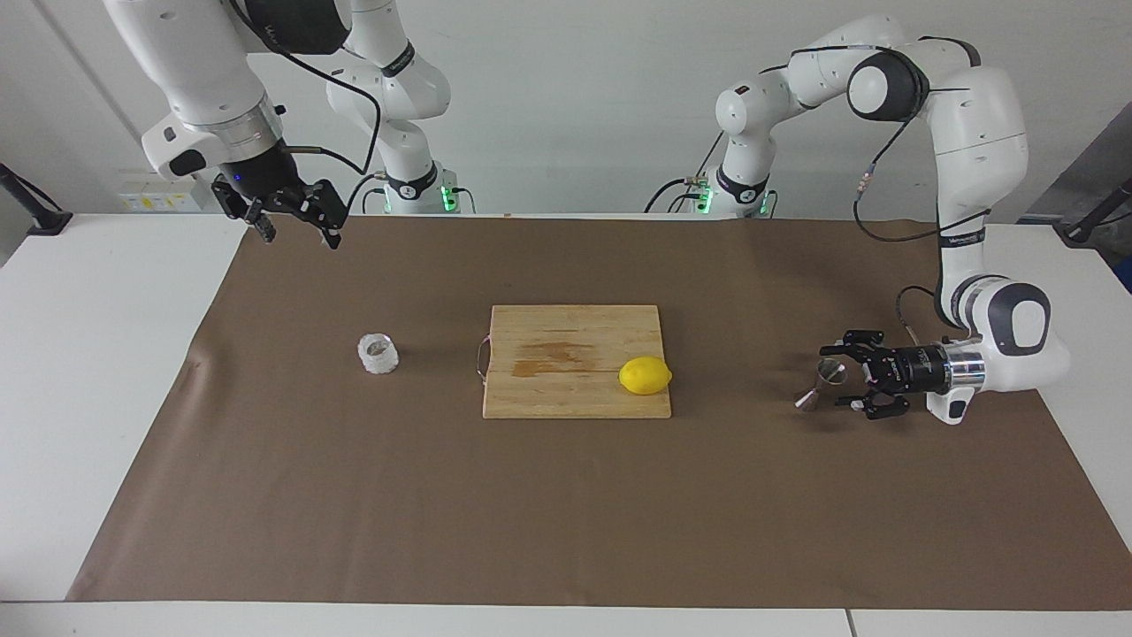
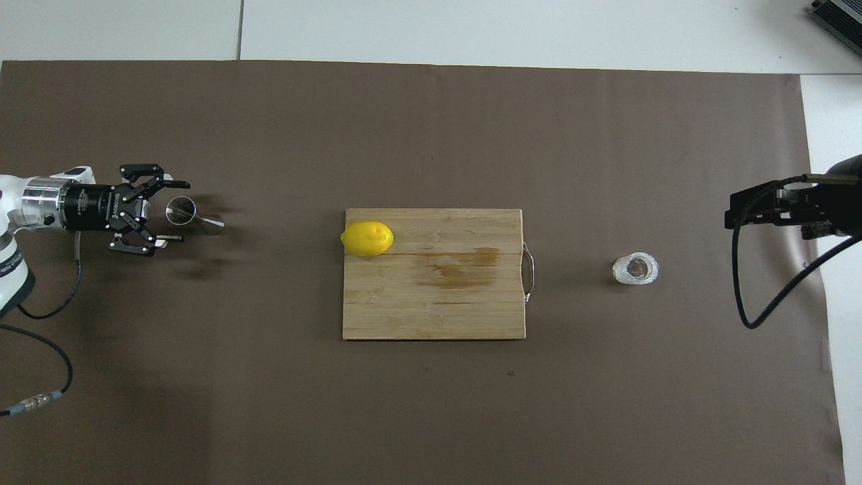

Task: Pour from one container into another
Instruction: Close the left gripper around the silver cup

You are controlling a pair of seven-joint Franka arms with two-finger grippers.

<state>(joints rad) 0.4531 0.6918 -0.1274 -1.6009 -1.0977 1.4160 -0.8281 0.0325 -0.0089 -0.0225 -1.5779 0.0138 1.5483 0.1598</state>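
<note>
The counter [image 1: 115,398] is white, nearly all of it under a big brown paper sheet [image 1: 566,531], with a plain pale wall at the robots' end. In the middle sits a wooden cutting board [image 1: 566,389] with a wire handle and a faint stain, and a lemon [image 1: 646,375] rests on its corner toward the left arm's end. From where I stand, the job looks barely begun: nothing is lifted and nothing poured. The left claw [image 1: 851,379] lies low and sideways over the paper at its own end, fingers spread apart, with the steel jigger [image 1: 821,385] just beside the tips and partly between them; the jigger stands upright, its mouth facing up, and I cannot tell if anything touches it. My guess is this arm is taking hold of the jigger, so the next move calls for closing squarely on it and lifting it. The right claw [image 1: 292,226] hangs high over the paper's edge near its base, fingers apart, waiting. The little textured glass cup [image 1: 378,354] stands upright toward the right arm's end, well apart from the board and from both claws.
</note>
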